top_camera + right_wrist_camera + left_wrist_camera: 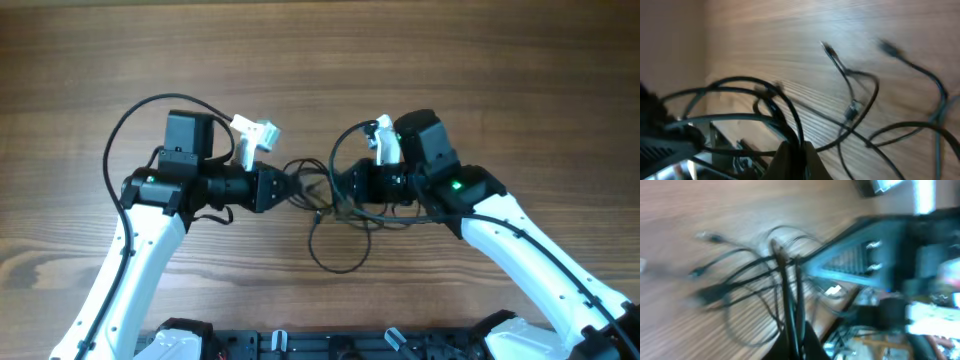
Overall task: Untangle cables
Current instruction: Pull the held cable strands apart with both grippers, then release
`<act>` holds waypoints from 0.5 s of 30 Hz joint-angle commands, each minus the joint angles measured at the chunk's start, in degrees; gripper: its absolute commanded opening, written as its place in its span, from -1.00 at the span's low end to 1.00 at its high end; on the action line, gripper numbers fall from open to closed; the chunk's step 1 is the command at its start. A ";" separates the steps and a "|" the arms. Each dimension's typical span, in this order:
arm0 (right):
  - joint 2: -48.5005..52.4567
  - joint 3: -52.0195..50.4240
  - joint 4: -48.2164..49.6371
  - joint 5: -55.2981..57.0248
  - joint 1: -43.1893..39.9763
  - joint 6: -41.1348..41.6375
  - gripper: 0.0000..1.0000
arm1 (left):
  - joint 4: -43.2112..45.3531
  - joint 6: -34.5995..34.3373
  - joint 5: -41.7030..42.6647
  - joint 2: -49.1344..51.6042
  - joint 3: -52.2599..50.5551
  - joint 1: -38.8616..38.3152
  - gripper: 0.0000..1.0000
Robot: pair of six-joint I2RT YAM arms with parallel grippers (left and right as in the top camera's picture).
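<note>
The cables [318, 195] are thin black wires bunched at the table's middle between both grippers, with one loose loop [338, 250] hanging toward the front. My left gripper [282, 187] is shut on several strands at the bunch's left side; in the left wrist view the cables [782, 287] run sideways across its fingers [796, 342]. My right gripper [340, 185] is shut on strands at the bunch's right side; in the right wrist view the wires [785, 117] rise from its fingers [796, 157] and small plug ends [828, 48] lie on the wood.
The wooden table [320, 60] fills the view. Thicker black arm cables [345, 140] arc over the left arm [130, 125] and by the right wrist. The robot base frame [320, 345] runs along the front edge.
</note>
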 commanded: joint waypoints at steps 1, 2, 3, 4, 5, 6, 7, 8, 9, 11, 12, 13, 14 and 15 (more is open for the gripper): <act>0.35 -0.50 -4.96 20.63 -1.38 11.87 -0.92 | -4.81 1.09 -19.50 -1.18 0.63 0.72 -0.92; 0.35 -0.50 -4.94 20.63 -1.38 12.11 -0.91 | -5.68 1.09 -21.16 -1.18 0.63 0.74 -0.92; 0.35 -0.50 -4.94 20.63 -1.38 13.55 -0.92 | -5.92 1.09 -21.97 -1.18 0.63 0.72 -0.92; 0.35 -0.50 -4.90 20.63 -1.38 14.62 -0.91 | -5.84 1.09 -22.21 -1.18 0.61 0.74 -0.92; 0.35 -0.50 -4.74 20.61 -1.38 14.75 -0.91 | -5.66 1.07 -22.21 -1.18 0.63 0.74 -0.92; 0.35 -0.50 -4.76 20.61 -1.38 14.91 -0.91 | -5.64 1.07 -22.21 -1.18 0.63 0.74 -0.92; 0.35 -0.50 -4.79 20.61 -1.38 14.93 -0.92 | -5.66 1.07 -22.21 -1.18 0.63 0.74 -0.92; 0.35 -0.50 -4.96 20.63 -1.38 16.83 -0.91 | -5.66 1.07 -22.21 -1.18 0.61 0.74 -0.92; 0.35 -0.50 -5.01 20.65 -1.38 19.23 -0.92 | -5.66 1.05 -22.21 -1.18 0.63 0.74 -0.92; 0.35 -0.50 -5.01 21.20 -1.40 24.13 -0.92 | -5.68 0.63 -22.18 -1.18 0.63 0.74 -0.92; 0.35 -0.50 -4.98 21.64 -1.40 26.86 -0.91 | -5.68 0.66 -22.21 -1.18 0.63 0.74 -0.92; 0.35 -0.50 -4.98 22.03 -1.40 29.62 -0.91 | -5.68 0.63 -22.21 -1.18 0.63 0.74 -0.92; 0.35 -0.50 -4.94 22.40 -1.40 32.30 -0.92 | -5.68 0.63 -22.21 -1.18 0.63 0.74 -0.92; 0.35 -0.50 -4.76 22.62 -1.46 34.18 -0.91 | -5.68 0.63 -22.18 -1.18 0.63 0.74 -0.92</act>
